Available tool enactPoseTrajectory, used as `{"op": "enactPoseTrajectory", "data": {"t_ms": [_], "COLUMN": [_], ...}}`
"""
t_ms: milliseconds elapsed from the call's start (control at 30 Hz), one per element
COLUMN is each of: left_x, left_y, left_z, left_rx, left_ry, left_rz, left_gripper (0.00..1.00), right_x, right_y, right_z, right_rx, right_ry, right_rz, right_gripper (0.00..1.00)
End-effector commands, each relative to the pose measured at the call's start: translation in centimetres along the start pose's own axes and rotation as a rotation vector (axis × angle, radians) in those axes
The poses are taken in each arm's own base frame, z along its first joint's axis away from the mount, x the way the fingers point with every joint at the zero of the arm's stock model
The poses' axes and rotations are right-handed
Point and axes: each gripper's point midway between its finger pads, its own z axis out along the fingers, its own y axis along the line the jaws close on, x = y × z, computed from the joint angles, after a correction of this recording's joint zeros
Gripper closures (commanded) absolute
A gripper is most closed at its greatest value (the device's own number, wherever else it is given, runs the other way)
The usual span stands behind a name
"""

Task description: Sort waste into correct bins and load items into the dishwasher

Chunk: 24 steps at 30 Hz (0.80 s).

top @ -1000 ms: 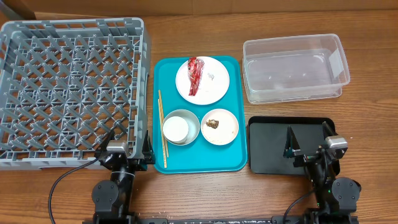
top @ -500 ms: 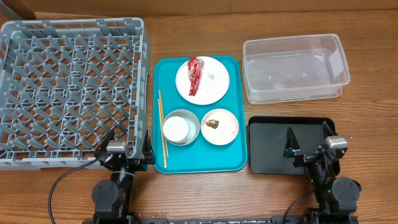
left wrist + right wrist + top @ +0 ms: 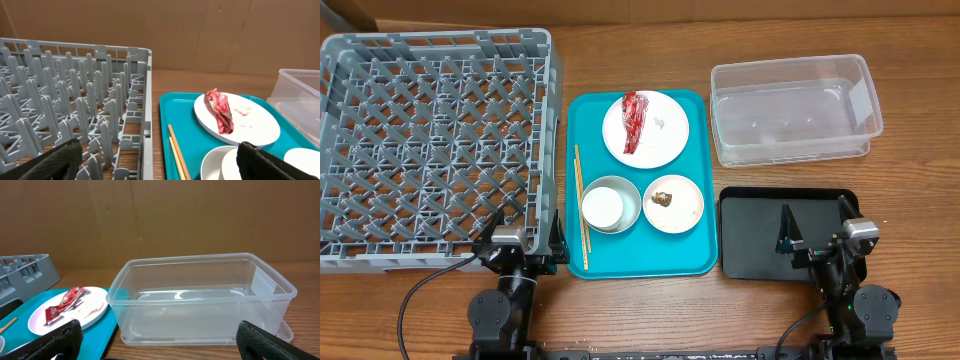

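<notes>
A red wrapper [image 3: 634,120] and small white bits [image 3: 660,123] lie on the white plate [image 3: 668,145] on a teal tray. A white cup [image 3: 602,205] sits in the grey bowl [image 3: 629,192]. A brown lump [image 3: 662,198] sits in the white bowl [image 3: 686,212]. Chopsticks [image 3: 580,205] lie along the tray's left side. The dish rack [image 3: 435,140] is at the left, the clear tub [image 3: 795,108] at the right, the black tray [image 3: 755,250] before it. My left gripper [image 3: 528,232] and right gripper [image 3: 817,226] are open, empty, at the near edge. The wrapper also shows in the left wrist view [image 3: 220,110].
The teal serving tray [image 3: 640,262] lies between the rack and the two bins. A brown cardboard wall [image 3: 160,220] stands behind the table. Bare wood [image 3: 650,310] runs along the near edge between the arm bases.
</notes>
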Motion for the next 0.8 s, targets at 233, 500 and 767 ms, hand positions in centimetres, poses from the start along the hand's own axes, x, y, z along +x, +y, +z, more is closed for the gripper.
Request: {"op": "enactPoseTrajectory", "data": {"t_ms": [233,500,767], "left_x": [0.1,0.2,-0.9], "left_y": [0.1,0.2,-0.2], "left_z": [0.0,0.0,-1.2], "left_rx": [-0.009,-0.01,-0.02], "left_ry": [-0.003,0.002,0.14], "left_rz": [-0.007,-0.09,-0.083], "left_gripper": [0.0,0.0,0.0], "right_x": [0.2,0.3,-0.7], "right_y": [0.3,0.0,0.2], "right_z": [0.0,0.0,-0.4], "right_rx": [-0.018,-0.002,0.017], "right_ry": [-0.001,0.005,0.092], "right_rz": [-0.001,0.131,0.243], "right_gripper": [0.0,0.0,0.0]}}
